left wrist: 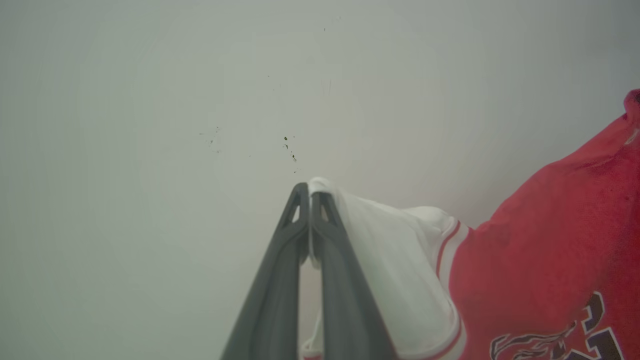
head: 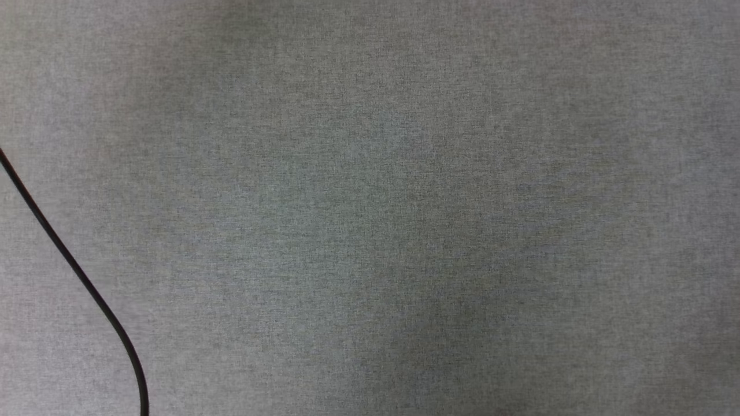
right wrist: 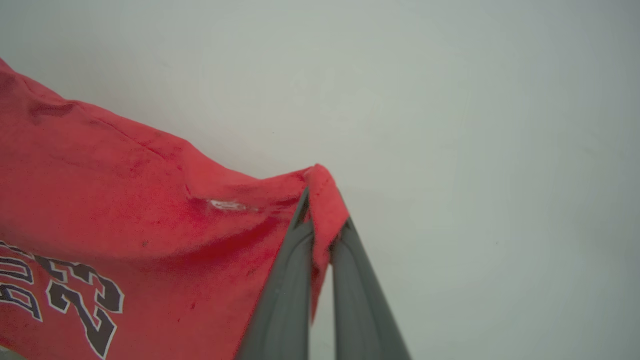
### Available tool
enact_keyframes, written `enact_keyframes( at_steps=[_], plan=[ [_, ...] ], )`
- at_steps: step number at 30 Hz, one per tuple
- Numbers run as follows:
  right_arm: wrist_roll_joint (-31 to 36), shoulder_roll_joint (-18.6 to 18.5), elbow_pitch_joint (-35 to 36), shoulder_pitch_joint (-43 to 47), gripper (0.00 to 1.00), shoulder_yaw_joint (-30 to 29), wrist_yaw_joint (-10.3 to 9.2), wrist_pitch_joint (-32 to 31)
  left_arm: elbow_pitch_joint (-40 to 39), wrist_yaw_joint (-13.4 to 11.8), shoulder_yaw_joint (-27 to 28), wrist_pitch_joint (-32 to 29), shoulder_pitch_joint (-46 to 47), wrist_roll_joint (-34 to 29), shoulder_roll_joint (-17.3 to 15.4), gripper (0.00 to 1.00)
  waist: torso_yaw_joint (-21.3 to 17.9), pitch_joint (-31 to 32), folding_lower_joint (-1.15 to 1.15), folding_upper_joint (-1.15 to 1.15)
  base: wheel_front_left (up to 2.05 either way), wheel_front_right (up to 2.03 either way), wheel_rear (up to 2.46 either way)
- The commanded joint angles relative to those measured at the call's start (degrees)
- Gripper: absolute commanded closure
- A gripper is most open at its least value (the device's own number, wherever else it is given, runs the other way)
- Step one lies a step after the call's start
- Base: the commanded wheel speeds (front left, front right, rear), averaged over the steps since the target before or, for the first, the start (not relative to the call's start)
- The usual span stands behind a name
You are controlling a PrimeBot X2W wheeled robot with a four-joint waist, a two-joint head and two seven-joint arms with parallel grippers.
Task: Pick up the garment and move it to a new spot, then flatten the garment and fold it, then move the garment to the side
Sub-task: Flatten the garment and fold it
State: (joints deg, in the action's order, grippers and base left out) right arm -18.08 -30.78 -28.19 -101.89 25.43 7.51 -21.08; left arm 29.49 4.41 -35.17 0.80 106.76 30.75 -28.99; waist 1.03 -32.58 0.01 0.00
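Observation:
The garment [left wrist: 545, 250] is a red jersey with a white sleeve [left wrist: 395, 250], striped trim and black white-edged lettering. In the left wrist view my left gripper [left wrist: 310, 192] is shut on the white sleeve's edge, the fabric hanging off to the right against a pale plain background. In the right wrist view my right gripper [right wrist: 320, 200] is shut on a red edge of the garment [right wrist: 125, 200], which spreads to the left with its lettering low in that view. The shirt hangs stretched between both grippers.
The head view looks down on a grey woven cloth surface [head: 404, 202]. A thin black cable [head: 75, 271] curves across its lower left corner.

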Motion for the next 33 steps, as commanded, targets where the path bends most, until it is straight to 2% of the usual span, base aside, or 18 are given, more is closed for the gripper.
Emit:
enact_keyframes(
  at_steps=[1, 5, 9, 15, 20, 25, 29, 33],
  plan=[
    [-0.1, 0.4, -1.5, -1.4, 1.00, 0.7, -0.04, 1.0, 1.6, 0.5, -0.3, 0.8, 1.0, -0.3, 0.2, 1.00, 0.2, -0.3, -0.01, 0.00, 0.00, 0.00, 0.00],
    [-1.6, 1.3, -5.8, -2.1, 1.00, 2.4, -0.04, 3.2, 5.2, 1.4, -1.3, 2.4, 0.4, 0.3, 1.1, 1.00, 0.4, -0.8, -0.01, 0.00, 0.00, 0.00, 0.00],
    [-3.6, 2.7, -9.8, 1.1, 1.00, 4.3, -0.04, 5.6, 8.1, 2.0, -2.7, 4.2, -3.1, 1.2, 1.6, 1.00, 0.0, -0.6, -0.01, 0.00, 0.00, 0.00, 0.00],
    [-6.7, 4.9, -14.7, 8.8, 1.00, 7.5, -0.04, 10.6, 10.5, 2.5, -4.7, 7.9, -13.1, 3.0, 1.9, 1.00, -0.4, 0.8, -0.01, 0.00, 0.00, 0.00, 0.00],
    [-10.4, 5.0, -15.8, 18.2, 1.00, 10.5, -0.04, 14.7, 10.4, 2.2, -5.9, 10.9, -24.3, 5.2, 2.4, 1.00, 0.0, 3.1, -0.01, 0.00, 0.00, 0.00, 0.00],
    [-13.6, 3.0, -13.9, 29.0, 1.00, 15.3, -0.04, 17.2, 7.8, 0.4, -7.1, 12.6, -37.2, 6.6, 2.4, 1.00, 0.4, 6.3, -0.01, 0.00, 0.00, 0.00, 0.00],
    [-16.0, 0.4, -10.9, 38.0, 1.00, 18.1, -0.04, 18.2, 3.0, -2.2, -8.4, 13.2, -48.3, 7.6, 2.1, 1.00, 0.8, 9.7, -0.01, 0.00, 0.00, 0.00, 0.00],
    [-18.0, -1.6, -8.1, 46.4, 1.00, 19.3, -0.04, 19.0, -2.9, -5.4, -8.2, 13.5, -59.4, 9.7, 0.2, 1.00, 0.5, 12.9, -0.01, 0.00, 0.00, 0.00, 0.00]
  ],
)
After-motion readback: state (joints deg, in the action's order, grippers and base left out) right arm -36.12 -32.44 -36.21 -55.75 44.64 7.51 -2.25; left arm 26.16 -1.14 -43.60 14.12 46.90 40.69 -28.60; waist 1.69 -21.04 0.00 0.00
